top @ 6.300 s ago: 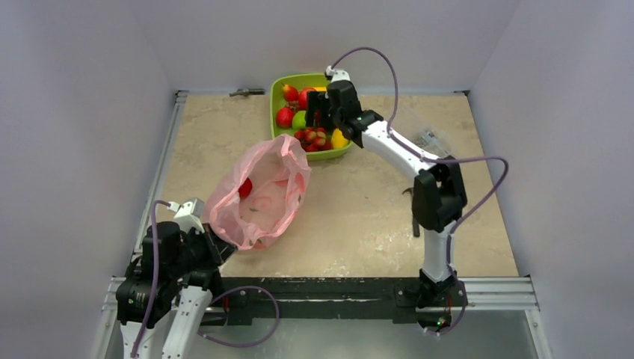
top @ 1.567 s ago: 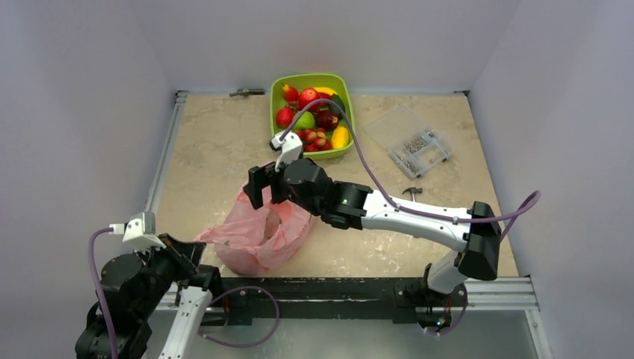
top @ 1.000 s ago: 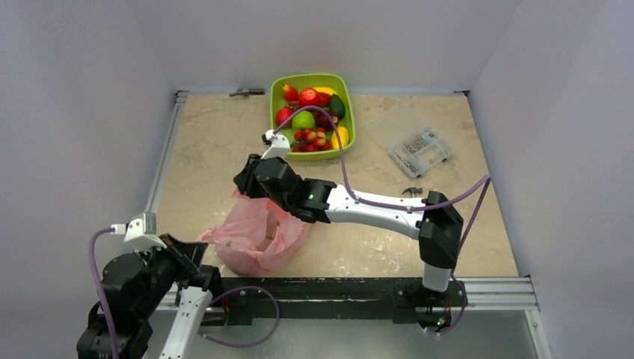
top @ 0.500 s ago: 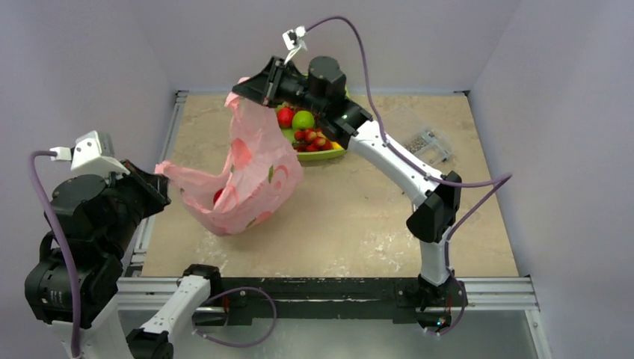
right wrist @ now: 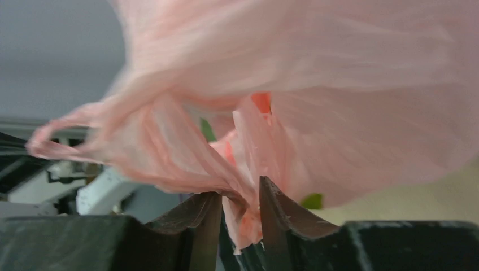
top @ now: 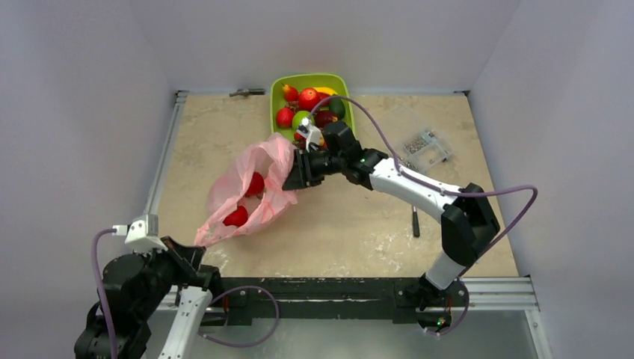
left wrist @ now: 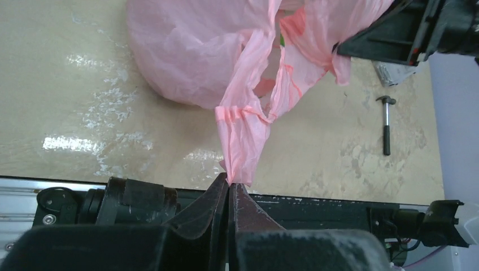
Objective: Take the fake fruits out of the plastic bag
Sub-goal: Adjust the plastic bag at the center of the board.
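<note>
The pink plastic bag (top: 250,183) is held up open, stretched between my two grippers. Two red fake fruits (top: 254,184) (top: 236,217) show through it. My left gripper (top: 196,245) is shut on the bag's near end, a bunched handle, at the table's front left; in the left wrist view the jaws (left wrist: 230,182) pinch that pink strip (left wrist: 243,135). My right gripper (top: 294,173) grips the bag's far rim; in the right wrist view crumpled pink film (right wrist: 316,84) sits between its jaws (right wrist: 240,210), and a bit of green (right wrist: 312,200) shows through.
A lime-green tray (top: 279,82) at the back holds several fruits. A clear parts box (top: 426,146) lies at the right. A small hammer-like tool (top: 415,222) (left wrist: 386,121) lies near the right arm. Walls close in the table on three sides.
Both arms have come down since half a second ago. The bag, then hoisted high between them, is now held lower. The right gripper moved from above the tray to the table's middle.
</note>
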{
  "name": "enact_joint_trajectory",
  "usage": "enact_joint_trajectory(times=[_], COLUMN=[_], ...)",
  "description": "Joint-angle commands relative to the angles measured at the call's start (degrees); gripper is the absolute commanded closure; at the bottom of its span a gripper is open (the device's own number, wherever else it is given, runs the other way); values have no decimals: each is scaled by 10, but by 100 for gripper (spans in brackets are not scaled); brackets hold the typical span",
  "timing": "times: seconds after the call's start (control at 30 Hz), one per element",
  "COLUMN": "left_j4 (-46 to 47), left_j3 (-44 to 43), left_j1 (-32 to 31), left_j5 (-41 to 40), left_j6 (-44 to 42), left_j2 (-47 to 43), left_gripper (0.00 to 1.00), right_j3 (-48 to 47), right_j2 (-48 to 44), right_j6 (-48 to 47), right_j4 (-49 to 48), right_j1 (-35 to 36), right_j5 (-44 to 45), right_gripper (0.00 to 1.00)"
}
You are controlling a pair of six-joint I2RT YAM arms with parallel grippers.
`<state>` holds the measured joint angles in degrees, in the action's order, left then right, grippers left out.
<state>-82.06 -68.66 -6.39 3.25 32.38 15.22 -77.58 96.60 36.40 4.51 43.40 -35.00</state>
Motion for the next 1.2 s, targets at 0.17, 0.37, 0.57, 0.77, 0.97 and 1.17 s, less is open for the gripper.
enact_joint_trajectory(times=[0.17, 0.37, 0.57, 0.77, 0.97, 1.17], left_j4=[-20, -37, 23, 122, 119, 65], left_j3=[-4, -81, -161, -136, -100, -84], left_j1=[1, 2, 1, 2, -7, -135], left_j5=[75, 59, 63, 178, 181, 16], left_j6=[-19, -61, -63, -86, -142, -162], left_j2=[-68, -12, 67, 183, 258, 288], left_gripper=[94, 27, 0, 0, 0, 0], right_j3=[60, 66, 115, 143, 131, 120], right_j2=[-206, -271, -291, -292, -247, -198], right_j6=[-175, -180, -88, 2, 61, 60], right_j4=[177, 211, 122, 32, 19, 0], right_j1=[23, 67, 119, 181, 205, 213], right_j5=[218, 315, 388, 490, 573, 558], right_gripper=[20, 5, 1, 1, 1, 1])
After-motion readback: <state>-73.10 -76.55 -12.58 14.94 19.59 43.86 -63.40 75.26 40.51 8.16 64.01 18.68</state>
